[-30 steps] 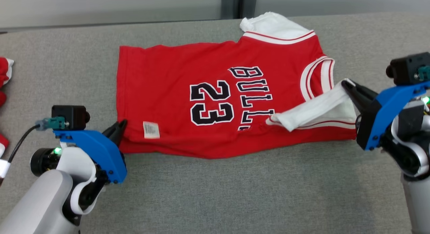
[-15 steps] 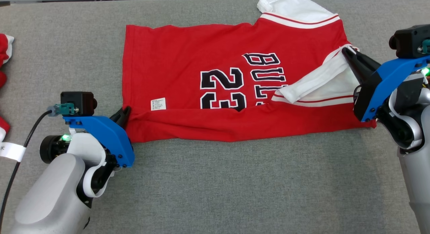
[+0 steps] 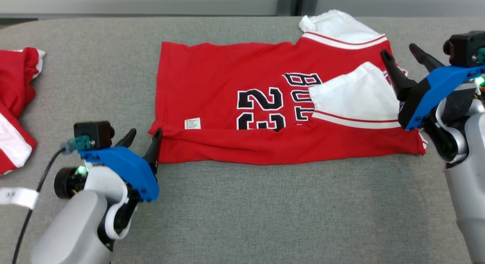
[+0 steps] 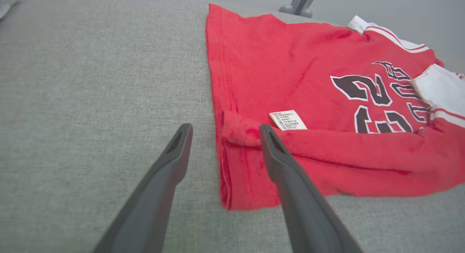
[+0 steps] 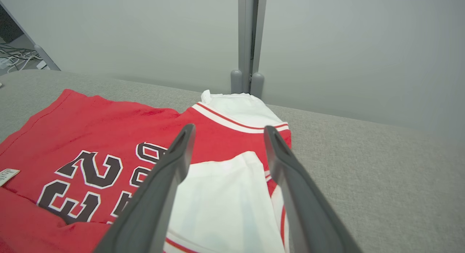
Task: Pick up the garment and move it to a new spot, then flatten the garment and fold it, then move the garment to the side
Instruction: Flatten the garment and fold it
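The jersey (image 3: 235, 82) lies flat across the middle of the bench (image 3: 265, 211). Its near long edge is turned up into a strip (image 3: 284, 146) that covers the lower part of the number. A white sleeve (image 3: 352, 95) is laid over the lettering at the right end.

Both tools stand open and hold nothing. The left tool (image 3: 146, 131) is at the strip's left corner. One finger is on or just over the cloth there, but contact cannot be told. The right tool (image 3: 398, 50) hangs above the right end, over the white sleeve.

The step in hand looks like the lengthwise fold, with a narrow near strip laid and another fold from the near side still to come. To do it well:

- Lift both tools straight up and away, so the left finger does not drag the corner and open the strip.
- Leave the bunched left corner as it is unless it springs up, and press it only lightly if it does.
- For the next fold, pinch the two near corners together at matching points on the hem and shoulder.
- Tuck in the far sleeve (image 3: 333, 25) that sticks out past the far long edge before the fold.
- Bring both hands toward the far edge at the same pace, keeping the cloth taut between them, and set it down so the edges meet squarely.
- Keep clear of the other garment (image 3: 15, 78) at the bench's left.
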Robot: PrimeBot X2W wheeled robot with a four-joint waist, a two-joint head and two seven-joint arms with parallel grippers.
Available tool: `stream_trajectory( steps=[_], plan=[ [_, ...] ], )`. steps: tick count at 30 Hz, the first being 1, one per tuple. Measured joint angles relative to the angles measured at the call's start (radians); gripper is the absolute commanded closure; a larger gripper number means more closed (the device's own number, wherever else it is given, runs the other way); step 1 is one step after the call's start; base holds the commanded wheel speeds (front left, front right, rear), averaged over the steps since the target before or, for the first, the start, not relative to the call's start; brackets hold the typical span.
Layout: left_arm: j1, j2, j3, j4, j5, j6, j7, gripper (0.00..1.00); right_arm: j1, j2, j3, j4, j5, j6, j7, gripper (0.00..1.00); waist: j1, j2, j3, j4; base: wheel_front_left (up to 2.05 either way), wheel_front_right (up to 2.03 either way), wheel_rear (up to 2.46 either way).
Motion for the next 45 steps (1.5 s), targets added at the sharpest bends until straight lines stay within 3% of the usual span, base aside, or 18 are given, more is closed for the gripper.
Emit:
stream_trajectory(
  steps=[10, 18, 26, 33, 34, 35, 36, 37, 45],
  plan=[
    [0.115, -0.015, -0.027, -0.033, 0.029, 0.057, -0.054, 0.0, 0.171, 0.019, -0.179, -0.028, -0.107, 0.0, 0.113, 0.0, -0.0002, 0.0, -0.075, -0.006, 0.0, 0.0, 0.0],
    [0.094, -0.049, -0.047, 0.081, 0.084, 0.118, -0.095, 0.0, 0.27, 0.18, -0.314, -0.049, -0.196, 0.0, 0.075, 0.0, -0.0002, 0.0, -0.054, -0.037, 0.0, 0.0, 0.0],
    [0.044, -0.086, -0.065, 0.186, 0.096, 0.111, -0.117, 0.0, 0.259, 0.23, -0.367, 0.05, -0.269, 0.0, 0.05, 0.0, -0.0001, 0.0, -0.019, -0.043, 0.0, 0.0, 0.0],
    [0.001, -0.119, -0.077, 0.253, 0.076, 0.073, -0.088, 0.0, 0.243, 0.237, -0.388, 0.102, -0.303, 0.0, 0.079, 0.0, -0.0001, 0.0, -0.009, -0.033, 0.0, 0.0, 0.0],
    [-0.005, -0.121, -0.079, 0.262, 0.071, 0.065, -0.081, 0.1, 0.241, 0.237, -0.386, 0.106, -0.302, 0.0, 0.084, 0.42, -0.0002, 0.0, -0.008, -0.032, 0.0, 0.0, 0.0],
    [-0.009, -0.123, -0.079, 0.268, 0.066, 0.055, -0.08, 0.44, 0.24, 0.236, -0.383, 0.106, -0.3, 0.0, 0.084, 0.72, -0.0002, 0.0, -0.007, -0.032, 0.0, 0.0, 0.0],
    [-0.011, -0.124, -0.077, 0.275, 0.06, 0.045, -0.08, 0.71, 0.24, 0.236, -0.379, 0.106, -0.295, 0.0, 0.083, 1.0, -0.0002, 0.0, -0.006, -0.033, 0.0, 0.0, 0.0],
    [-0.015, -0.125, -0.076, 0.281, 0.053, 0.034, -0.08, 1.0, 0.239, 0.237, -0.373, 0.107, -0.293, 0.0, 0.082, 1.0, -0.0002, 0.0, -0.006, -0.033, 0.0, 0.0, 0.0],
    [0.0, -0.135, -0.045, 0.288, 0.015, -0.007, -0.14, 1.0, 0.261, 0.242, -0.366, 0.048, -0.244, 0.0, 0.057, 1.0, 0.0002, 0.0, -0.034, -0.029, 0.0, 0.0, 0.0]
  ],
)
